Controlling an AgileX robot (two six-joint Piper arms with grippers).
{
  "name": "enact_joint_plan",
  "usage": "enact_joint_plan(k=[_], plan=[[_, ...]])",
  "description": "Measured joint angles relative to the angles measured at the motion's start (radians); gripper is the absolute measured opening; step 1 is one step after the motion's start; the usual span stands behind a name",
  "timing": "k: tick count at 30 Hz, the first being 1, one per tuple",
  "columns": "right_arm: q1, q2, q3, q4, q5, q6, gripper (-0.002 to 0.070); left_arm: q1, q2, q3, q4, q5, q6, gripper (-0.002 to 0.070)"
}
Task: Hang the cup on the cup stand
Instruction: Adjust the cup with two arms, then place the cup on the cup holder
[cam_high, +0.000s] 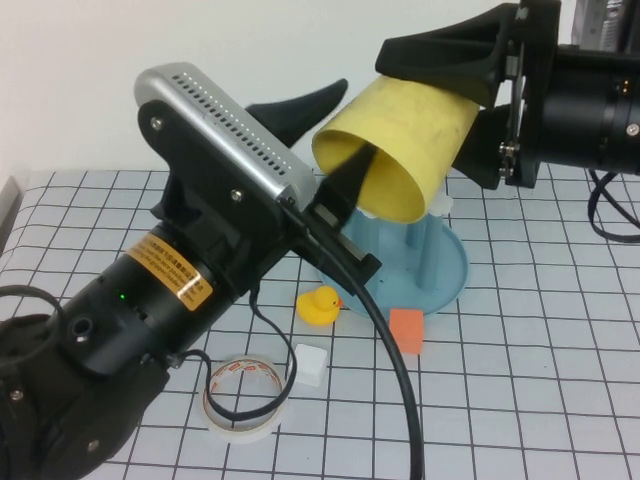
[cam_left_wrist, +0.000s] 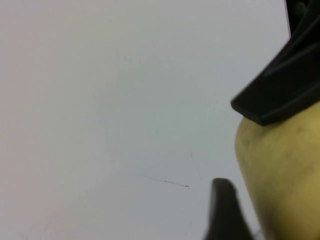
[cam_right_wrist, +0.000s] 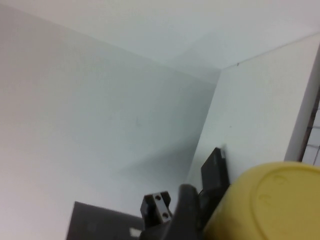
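The cup (cam_high: 400, 150) hangs tilted in mid-air above the cup stand (cam_high: 440, 275). The right gripper (cam_high: 455, 100) is clamped across its base end. The left gripper (cam_high: 335, 140) (at the cup's open mouth) has its fingers parted, one apparently inside the rim.

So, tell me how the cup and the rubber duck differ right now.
The cup is up in the air, tipped on its side between the left gripper and right gripper; the rubber duck sits upright on the table. The cup is far larger. The cup is plain; the duck has an orange beak. Both are yellow.
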Motion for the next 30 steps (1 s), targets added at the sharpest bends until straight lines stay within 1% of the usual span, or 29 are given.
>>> enact_joint_plan(k=[2, 5, 11, 15, 16, 18, 20, 22, 23, 26, 30], plan=[[0.0, 0.0, -0.01, 0.0, -0.017, -0.037, 0.0575, 0.0, 0.0, 0.0, 0.0, 0.014, 0.0, 0.0397], [0.0, 0.0, -0.036, 0.0, -0.034, -0.108, 0.0575, 0.0, -0.01, 0.0, 0.002, 0.062, -0.001, 0.0446], [-0.003, 0.0, -0.084, 0.002, -0.083, -0.29, 0.0575, 0.0, -0.073, 0.0, 0.004, 0.188, -0.002, 0.0465], [-0.003, 0.0, -0.093, 0.004, -0.149, -0.458, 0.0575, 0.0, -0.137, 0.0, 0.004, 0.313, -0.005, 0.0455], [-0.003, 0.0, -0.095, 0.004, -0.172, -0.512, 0.0575, 0.0, -0.159, 0.0, 0.001, 0.357, -0.012, 0.0439], [-0.003, 0.0, -0.095, 0.007, -0.22, -0.621, 0.0575, 0.0, -0.207, 0.0, -0.021, 0.456, -0.022, 0.0382], [-0.003, 0.004, -0.095, 0.008, -0.265, -0.719, 0.0575, 0.0, -0.261, 0.0, -0.057, 0.593, -0.032, 0.0273], [-0.003, 0.019, -0.095, 0.012, -0.306, -0.815, 0.0575, 0.0, -0.308, 0.0, -0.075, 0.722, -0.033, 0.0134], [-0.003, 0.029, -0.095, 0.017, -0.325, -0.864, 0.0575, 0.002, -0.333, 0.0, -0.082, 0.793, -0.033, 0.0089], [-0.003, 0.071, -0.097, 0.018, -0.37, -0.992, 0.0575, 0.013, -0.391, 0.002, -0.082, 0.972, -0.033, 0.0027], [-0.003, 0.166, -0.145, 0.02, -0.386, -1.073, 0.0575, 0.037, -0.451, 0.002, -0.082, 1.116, -0.038, 0.0005]])
